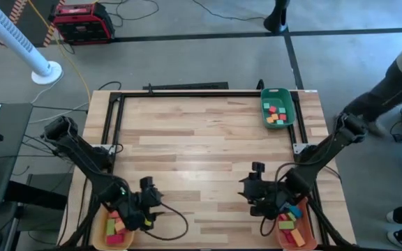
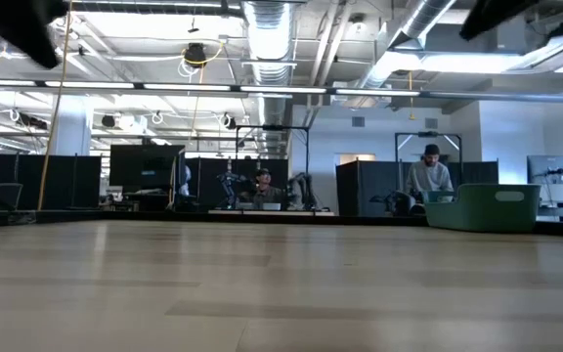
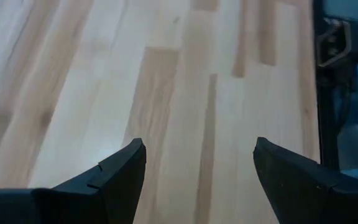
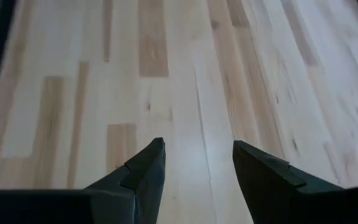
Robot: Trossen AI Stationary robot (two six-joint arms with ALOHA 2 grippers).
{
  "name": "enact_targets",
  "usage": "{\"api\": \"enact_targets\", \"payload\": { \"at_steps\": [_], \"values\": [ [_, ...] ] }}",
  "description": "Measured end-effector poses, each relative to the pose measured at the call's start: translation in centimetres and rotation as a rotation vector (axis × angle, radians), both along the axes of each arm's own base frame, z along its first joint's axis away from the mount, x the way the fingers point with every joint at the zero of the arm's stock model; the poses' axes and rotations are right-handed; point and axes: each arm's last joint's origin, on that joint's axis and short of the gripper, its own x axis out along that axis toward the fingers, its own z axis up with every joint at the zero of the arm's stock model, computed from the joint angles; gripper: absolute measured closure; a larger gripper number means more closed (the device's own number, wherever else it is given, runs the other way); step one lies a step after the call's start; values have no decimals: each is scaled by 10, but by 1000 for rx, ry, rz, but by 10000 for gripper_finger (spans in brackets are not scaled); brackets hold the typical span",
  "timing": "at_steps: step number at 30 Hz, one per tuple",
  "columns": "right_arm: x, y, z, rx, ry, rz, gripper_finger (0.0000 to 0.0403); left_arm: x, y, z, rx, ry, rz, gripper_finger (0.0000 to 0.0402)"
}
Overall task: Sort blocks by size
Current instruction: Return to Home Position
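Poised well above bare bench (image 1: 201,139): left gripper (image 1: 149,189), right gripper (image 1: 257,180), fingers (image 3: 117,180) spread apart, holding nothing. Blocks (image 1: 276,113) lying in green tray (image 1: 289,111), yellow tray (image 1: 98,233), orange tray (image 1: 313,233).

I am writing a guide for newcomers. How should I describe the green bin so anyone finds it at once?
Look at the wooden table. At its far right corner stands the green bin, holding small blocks. Unlike the yellow bin and orange bin at the near corners, it is green.
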Motion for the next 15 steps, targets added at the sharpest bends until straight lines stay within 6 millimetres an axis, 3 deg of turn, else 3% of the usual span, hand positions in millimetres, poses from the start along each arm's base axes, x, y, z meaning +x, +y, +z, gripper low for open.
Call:
{"api": "enact_targets", "payload": {
  "at_steps": [6, 15],
  "values": [
    [-15, -7, 22, 0, -53, 45, 187, 23, 19, 3, 157, -43, -81, 116],
    [-55, -16, 54, -34, -174, 61, 187, 43, 64, 0, 356, 23, 18, 116]
  ]
}}
